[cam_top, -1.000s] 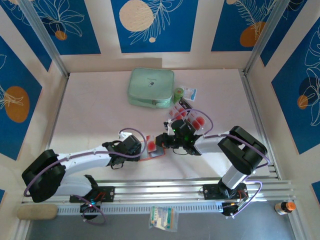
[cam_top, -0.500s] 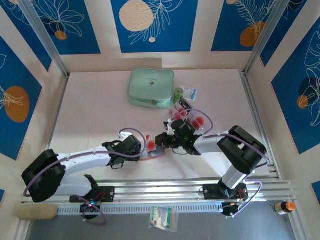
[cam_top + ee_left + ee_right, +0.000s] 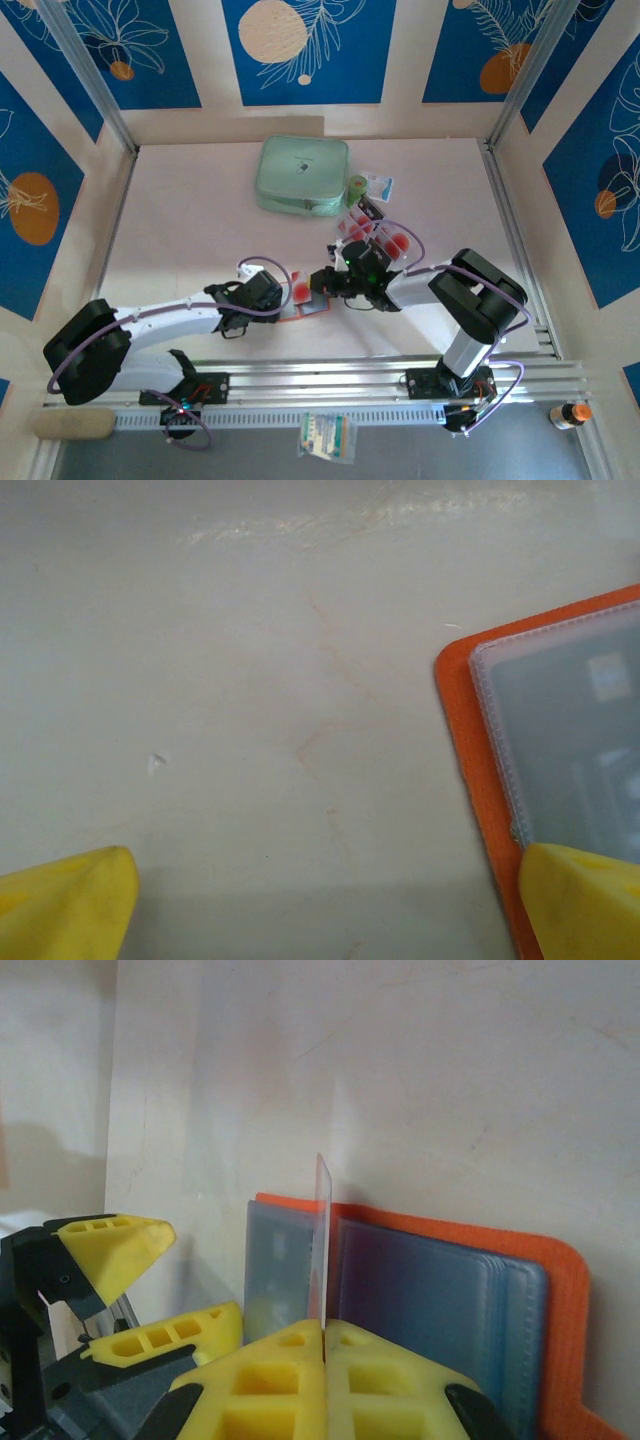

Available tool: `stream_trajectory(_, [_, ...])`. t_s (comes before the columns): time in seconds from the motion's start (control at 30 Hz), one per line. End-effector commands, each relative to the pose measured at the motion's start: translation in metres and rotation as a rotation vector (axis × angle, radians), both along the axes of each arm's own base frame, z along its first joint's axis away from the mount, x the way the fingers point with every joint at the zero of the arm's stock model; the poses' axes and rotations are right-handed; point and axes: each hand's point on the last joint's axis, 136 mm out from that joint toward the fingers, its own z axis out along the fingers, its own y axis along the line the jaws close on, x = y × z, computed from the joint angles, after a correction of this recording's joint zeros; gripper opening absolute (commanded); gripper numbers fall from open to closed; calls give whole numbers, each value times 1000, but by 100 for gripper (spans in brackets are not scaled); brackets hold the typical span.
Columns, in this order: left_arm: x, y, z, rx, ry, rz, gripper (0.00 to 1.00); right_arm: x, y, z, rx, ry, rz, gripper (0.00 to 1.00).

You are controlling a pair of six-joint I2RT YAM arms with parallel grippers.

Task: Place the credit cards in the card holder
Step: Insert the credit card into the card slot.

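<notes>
Pale worktop (image 3: 180, 220), with a mint-green zip case (image 3: 302, 175) at the rear. The left tool (image 3: 325, 910), fingers wide apart, stands at the edge of the open orange-red folding card holder (image 3: 470, 730) lying mid-worktop. The right tool (image 3: 325, 1335) is clamped on one thin pale credit card (image 3: 322, 1240), held edge-on over the holder's greyish pockets (image 3: 430, 1300).

the worktop (image 3: 250, 680) beside the card holder (image 3: 462, 730) is smooth and matt, with a faint sheen. the card holder's orange cover is matt; its inner pockets (image 3: 570, 730) are glossy, cloudy clear plastic. edge-on over the card holder, the credit card (image 3: 322, 1240) looks like thin, pale plastic. the right end effector (image 3: 325, 1332) has fingers (image 3: 270, 1380) of matt yellow plastic.
</notes>
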Motion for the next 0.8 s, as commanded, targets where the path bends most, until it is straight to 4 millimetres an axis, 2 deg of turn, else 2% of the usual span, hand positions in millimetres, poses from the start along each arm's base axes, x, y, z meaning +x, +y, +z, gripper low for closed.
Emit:
stream_trajectory(0.0, [0,7,1,12,-4,26,98,-4,-8,-9,-11,21,-14,0])
stream_trajectory(0.17, [0,7,1,13,-3,25,98,-6,-14,-15,-18,34,-20,0])
stream_trajectory(0.77, [0,7,1,11,-1,27,98,-15,0,-11,27,57,46,0])
